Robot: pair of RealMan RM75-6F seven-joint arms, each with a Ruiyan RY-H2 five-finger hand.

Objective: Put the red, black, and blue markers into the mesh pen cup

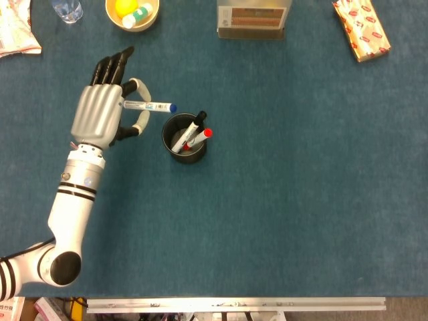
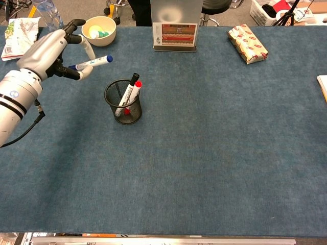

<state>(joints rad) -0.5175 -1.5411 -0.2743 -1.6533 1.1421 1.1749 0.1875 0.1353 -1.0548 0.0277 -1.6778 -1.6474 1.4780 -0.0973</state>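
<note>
The black mesh pen cup (image 1: 184,138) (image 2: 123,101) stands left of the table's middle. A black-capped marker (image 1: 198,121) (image 2: 132,80) and a red-capped marker (image 1: 201,136) (image 2: 135,88) lean inside it, caps up. My left hand (image 1: 101,107) (image 2: 51,49) hovers to the cup's left and pinches the blue marker (image 1: 150,105) (image 2: 95,62). That marker lies nearly level, its blue cap pointing toward the cup and close to the rim's upper left. My right hand shows in neither view.
A cream bowl (image 1: 132,13) (image 2: 98,30) with small items sits at the back left beside a water bottle (image 2: 48,15) and a snack bag (image 2: 19,39). A sign holder (image 2: 174,31) stands at the back centre, a wrapped packet (image 2: 247,43) at the back right.
</note>
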